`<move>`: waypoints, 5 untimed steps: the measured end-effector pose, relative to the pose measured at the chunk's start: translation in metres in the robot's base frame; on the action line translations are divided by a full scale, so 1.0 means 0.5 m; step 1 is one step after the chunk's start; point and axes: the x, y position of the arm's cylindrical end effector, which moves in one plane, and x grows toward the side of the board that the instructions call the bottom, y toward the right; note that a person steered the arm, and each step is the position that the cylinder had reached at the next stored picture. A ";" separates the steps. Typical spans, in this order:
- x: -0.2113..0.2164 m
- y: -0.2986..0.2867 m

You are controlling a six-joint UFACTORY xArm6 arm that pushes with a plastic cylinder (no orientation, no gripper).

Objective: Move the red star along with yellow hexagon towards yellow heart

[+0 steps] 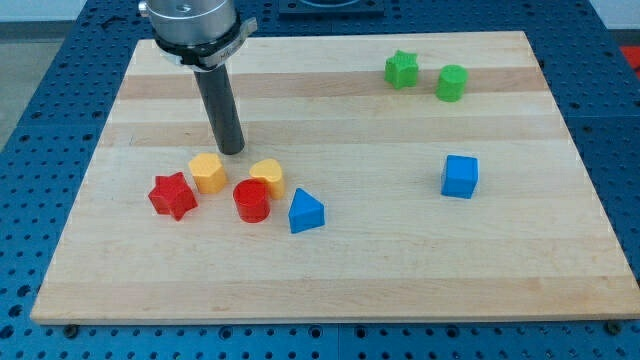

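Tool-wise, the arm has no jaws, only a dark rod grasping nothing; its tip [232, 150] rests on the worktop [400, 260], just above the yellow hexagon [207, 172] and yellow heart [267, 176]. Left of the hexagon sits the red star [172, 195]. A red cylinder [251, 201] and blue triangular block [305, 212] lie below the heart.

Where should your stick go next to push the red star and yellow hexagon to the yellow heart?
Probably around to the view's left of the red star. My tip now sits just above the yellow hexagon, toward the view's top. The yellow heart lies to the hexagon's right, so a rightward push from behind the star would likely carry both.
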 end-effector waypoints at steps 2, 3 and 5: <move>0.003 -0.233; 0.003 -0.236; 0.027 -0.246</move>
